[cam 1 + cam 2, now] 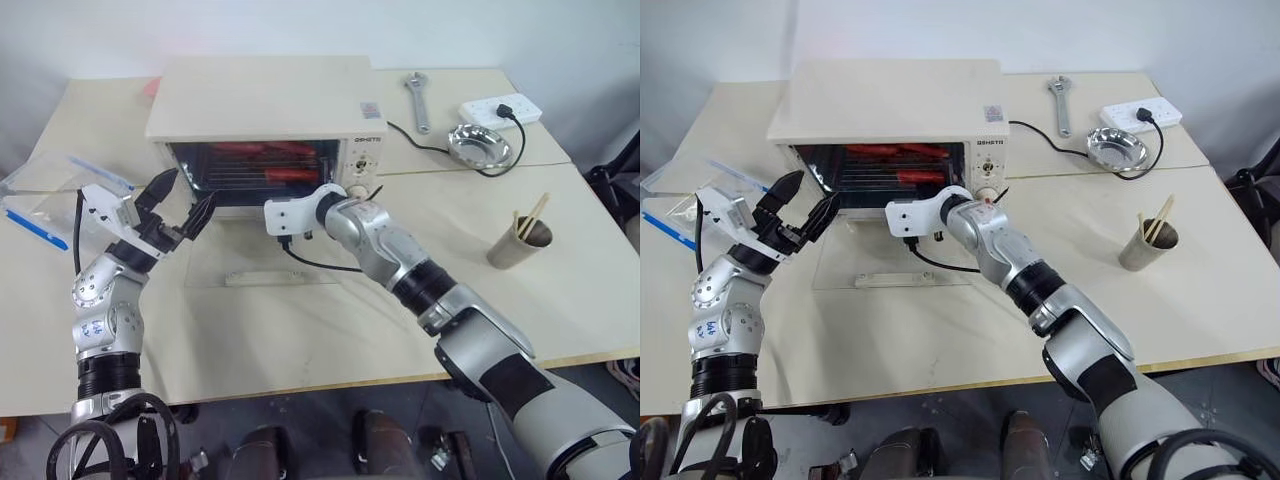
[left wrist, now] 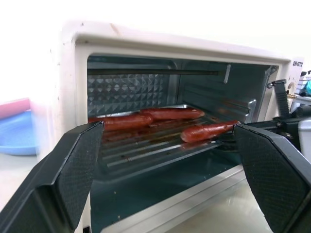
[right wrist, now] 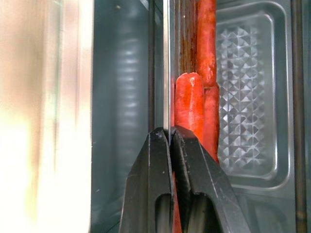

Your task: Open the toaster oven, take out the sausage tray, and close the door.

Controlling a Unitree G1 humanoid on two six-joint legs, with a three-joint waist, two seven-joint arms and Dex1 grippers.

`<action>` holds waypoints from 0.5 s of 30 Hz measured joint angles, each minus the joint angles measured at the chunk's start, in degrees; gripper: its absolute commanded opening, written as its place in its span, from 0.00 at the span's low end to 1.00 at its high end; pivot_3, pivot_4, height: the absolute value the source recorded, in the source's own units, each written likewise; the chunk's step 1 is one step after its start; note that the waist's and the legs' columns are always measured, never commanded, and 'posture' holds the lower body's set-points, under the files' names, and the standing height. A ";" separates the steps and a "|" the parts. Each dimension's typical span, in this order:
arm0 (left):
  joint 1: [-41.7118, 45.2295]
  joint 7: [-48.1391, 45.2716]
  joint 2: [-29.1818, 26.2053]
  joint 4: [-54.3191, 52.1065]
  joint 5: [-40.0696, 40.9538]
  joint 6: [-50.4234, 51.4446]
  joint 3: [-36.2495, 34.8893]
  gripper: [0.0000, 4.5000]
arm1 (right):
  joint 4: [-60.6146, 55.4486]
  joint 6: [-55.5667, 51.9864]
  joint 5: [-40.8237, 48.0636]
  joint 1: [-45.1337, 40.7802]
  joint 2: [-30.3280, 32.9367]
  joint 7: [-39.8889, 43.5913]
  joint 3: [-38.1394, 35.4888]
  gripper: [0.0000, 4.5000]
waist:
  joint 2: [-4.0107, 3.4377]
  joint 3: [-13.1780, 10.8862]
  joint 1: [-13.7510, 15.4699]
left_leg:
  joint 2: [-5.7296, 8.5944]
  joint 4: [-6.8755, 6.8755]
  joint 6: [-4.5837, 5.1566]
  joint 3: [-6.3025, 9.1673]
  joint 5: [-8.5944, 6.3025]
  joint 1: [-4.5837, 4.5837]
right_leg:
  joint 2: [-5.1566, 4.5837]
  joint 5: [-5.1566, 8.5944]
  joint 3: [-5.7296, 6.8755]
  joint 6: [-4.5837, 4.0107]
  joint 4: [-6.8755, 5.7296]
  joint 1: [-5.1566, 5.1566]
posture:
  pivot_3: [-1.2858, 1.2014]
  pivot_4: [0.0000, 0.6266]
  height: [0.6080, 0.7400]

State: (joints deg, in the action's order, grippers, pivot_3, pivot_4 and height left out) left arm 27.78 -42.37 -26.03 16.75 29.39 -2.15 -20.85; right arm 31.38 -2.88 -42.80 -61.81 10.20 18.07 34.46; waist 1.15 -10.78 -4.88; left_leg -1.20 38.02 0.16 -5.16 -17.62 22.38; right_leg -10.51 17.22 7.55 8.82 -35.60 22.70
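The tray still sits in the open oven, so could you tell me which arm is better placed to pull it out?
Right. Its claw is shut on the tray's front rim at the oven mouth; the left claw hangs open, short of it.

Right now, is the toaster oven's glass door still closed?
No: the door lies folded down flat on the table in front of the toaster oven, and the sausage tray inside is in plain sight.

right pincer tips hidden inside toaster oven from head views, sausage tray front edge blurred
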 measured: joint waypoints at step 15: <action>2.29 -2.52 -1.14 4.06 -0.33 -1.67 -0.05 1.00 | -23.09 -1.36 -2.70 13.27 6.75 5.85 -0.08 0.01 | 0.01 0.00 0.64 | 0.03 0.02 0.00 0.01 0.00 0.03 | -0.01 0.00 0.01 0.00 0.02 0.00 | 0.52 0.24 1.00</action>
State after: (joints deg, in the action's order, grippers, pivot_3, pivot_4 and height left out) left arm 30.06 -44.89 -27.16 20.81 29.06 -3.81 -20.90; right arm 8.29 -4.24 -45.51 -48.54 16.95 23.92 34.38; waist 1.16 -10.78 -4.24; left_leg -1.17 38.04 0.16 -5.15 -17.62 22.41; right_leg -10.52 17.22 7.57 8.83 -35.58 22.70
